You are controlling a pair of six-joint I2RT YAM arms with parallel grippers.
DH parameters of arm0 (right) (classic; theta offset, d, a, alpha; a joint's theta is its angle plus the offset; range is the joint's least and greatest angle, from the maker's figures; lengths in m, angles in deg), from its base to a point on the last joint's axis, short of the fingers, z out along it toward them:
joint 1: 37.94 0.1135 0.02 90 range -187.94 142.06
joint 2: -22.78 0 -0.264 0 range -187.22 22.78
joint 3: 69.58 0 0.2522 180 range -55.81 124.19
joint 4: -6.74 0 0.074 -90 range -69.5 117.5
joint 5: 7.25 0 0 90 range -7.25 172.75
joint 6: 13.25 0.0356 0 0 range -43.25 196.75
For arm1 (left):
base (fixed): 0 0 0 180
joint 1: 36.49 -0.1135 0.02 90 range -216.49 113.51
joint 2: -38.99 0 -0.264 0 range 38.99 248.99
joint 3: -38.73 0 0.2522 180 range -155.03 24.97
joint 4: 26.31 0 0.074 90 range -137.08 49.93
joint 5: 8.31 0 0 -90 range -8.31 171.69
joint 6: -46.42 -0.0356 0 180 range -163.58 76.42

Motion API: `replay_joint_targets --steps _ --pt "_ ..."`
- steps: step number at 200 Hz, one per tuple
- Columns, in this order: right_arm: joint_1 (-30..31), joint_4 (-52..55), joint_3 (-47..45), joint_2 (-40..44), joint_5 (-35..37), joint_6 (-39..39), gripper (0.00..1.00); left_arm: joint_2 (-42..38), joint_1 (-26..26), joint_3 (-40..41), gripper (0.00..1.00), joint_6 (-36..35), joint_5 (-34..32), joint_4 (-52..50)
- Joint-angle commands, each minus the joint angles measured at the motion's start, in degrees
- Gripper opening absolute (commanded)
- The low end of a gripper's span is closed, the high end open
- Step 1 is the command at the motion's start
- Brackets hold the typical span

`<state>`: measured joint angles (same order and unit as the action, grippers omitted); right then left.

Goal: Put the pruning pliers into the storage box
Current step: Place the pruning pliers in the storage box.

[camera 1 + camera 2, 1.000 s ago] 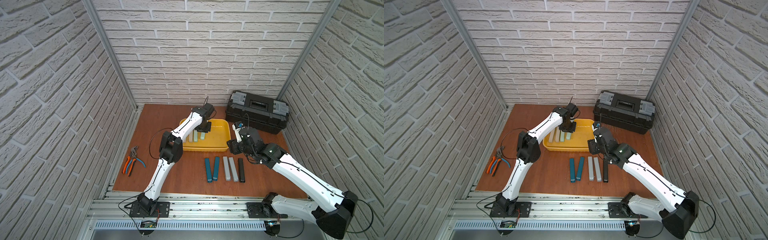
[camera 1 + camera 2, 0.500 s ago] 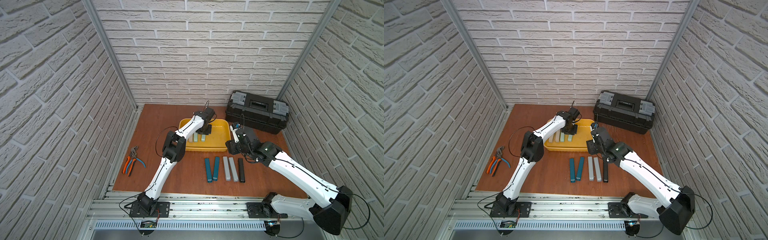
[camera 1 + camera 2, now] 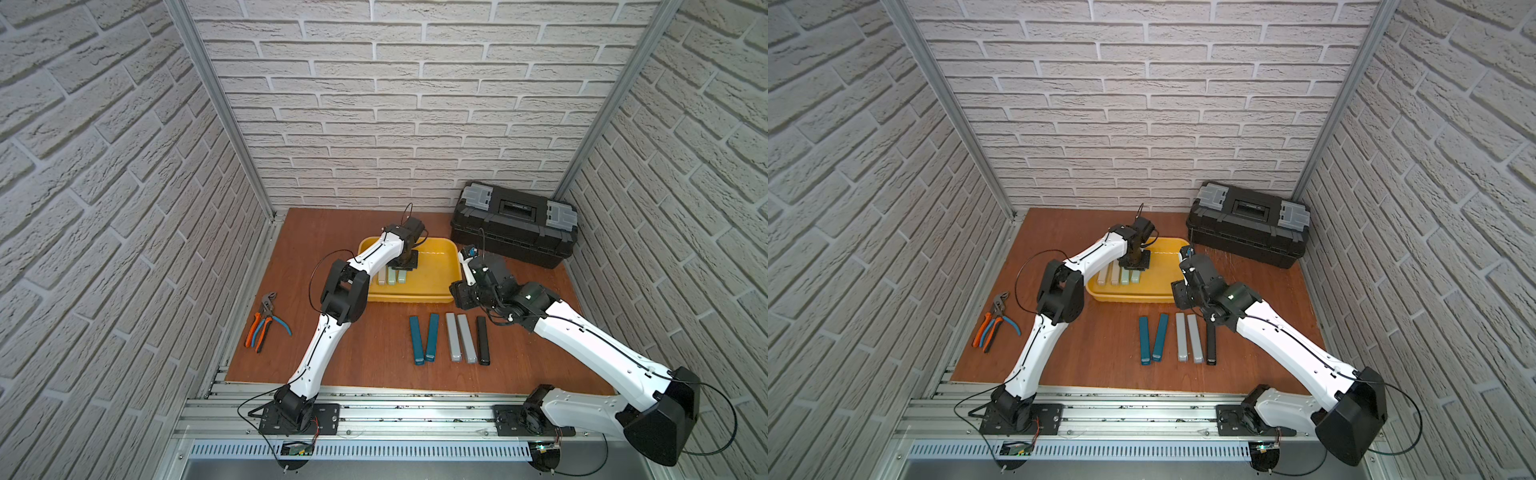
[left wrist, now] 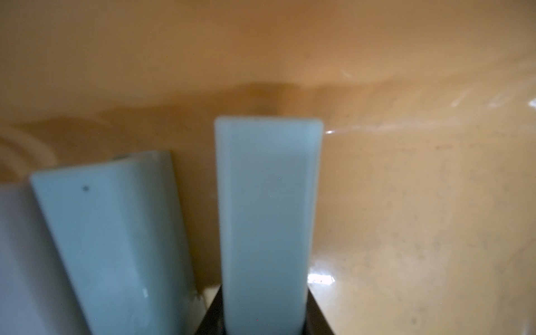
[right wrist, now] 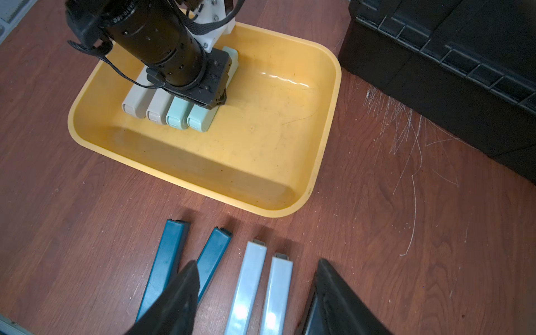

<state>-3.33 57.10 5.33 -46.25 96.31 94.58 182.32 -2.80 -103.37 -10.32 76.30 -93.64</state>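
My left pincer [image 5: 216,100] is down inside the shallow yellow plastic tub [image 5: 330,121]. It is clenched on a slim mint green plastic bar [image 4: 266,203]. In the left wrist view this bar sticks straight out from between the dark fingers [image 4: 213,316]. Its far end is near the tub's wall. I cannot tell if the bar rests on the tub floor or hangs just above it.

Three more bars lie in the tub next to it. A second mint green bar [image 5: 177,116] is just beside the held one, and then come two beige bars [image 5: 136,104]. All four sit side by side in the left half of the tub.

My right pincer [image 5: 252,304] hangs over the brown wooden table [image 5: 377,232], near the tub's front right corner. It is released, its two dark fingers stand wide apart, and it holds nothing.

Five bars lie flat in a row on the table in front of the tub, apart from it. There are two teal bars [image 3: 415,338], two grey bars [image 3: 453,336] and one black bar [image 3: 482,340]. In the right wrist view the grey bars show in the gap between the fingers.

A big black toolbox [image 3: 515,232] stands at the back right. Orange-handled pliers [image 3: 262,328] lie by the table's left edge.
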Motion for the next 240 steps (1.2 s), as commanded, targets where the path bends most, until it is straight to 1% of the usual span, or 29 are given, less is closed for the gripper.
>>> replay_joint_targets --steps 1,51,78,96,118,144,159,213,240 --pt "-0.3 -2.5 -0.8 -0.2 -0.6 0.8 0.65 0.3 -1.1 2.8 0.17 0.4 -2.5 0.1" --pt "-0.2 -2.5 -0.2 -1.1 -0.9 1.2 0.65 -1.4 -0.8 3.0 0.2 1.1 -2.4 1.0" --pt "-0.2 -2.5 0.2 -1.4 -1.2 1.5 0.65 -2.4 -0.8 2.6 0.28 1.2 -1.9 1.3" --pt "-0.3 -2.0 0.9 -1.5 -1.4 1.6 0.66 -3.5 -0.5 2.7 0.36 1.2 -1.8 1.3" --pt "-0.3 -1.5 1.7 -1.2 -2.0 1.9 0.66 -5.4 -0.1 2.9 0.38 1.1 -1.9 1.4" --pt "-0.3 -1.2 2.0 -0.7 -1.9 2.4 0.66 -8.6 0.8 3.0 0.47 0.9 -2.6 1.2" --pt "-0.3 -0.7 2.1 -0.4 -1.8 2.5 0.65 -10.8 1.4 3.3 0.5 0.6 -2.9 1.3" --pt "-0.2 1.5 2.4 2.0 -0.7 2.6 0.66 -17.1 2.4 3.8 0.53 0.2 -2.2 1.3" --pt "-0.3 5.8 3.1 3.4 1.4 4.4 0.65 -20.9 3.3 5.2 0.54 -0.2 -2.7 0.9"
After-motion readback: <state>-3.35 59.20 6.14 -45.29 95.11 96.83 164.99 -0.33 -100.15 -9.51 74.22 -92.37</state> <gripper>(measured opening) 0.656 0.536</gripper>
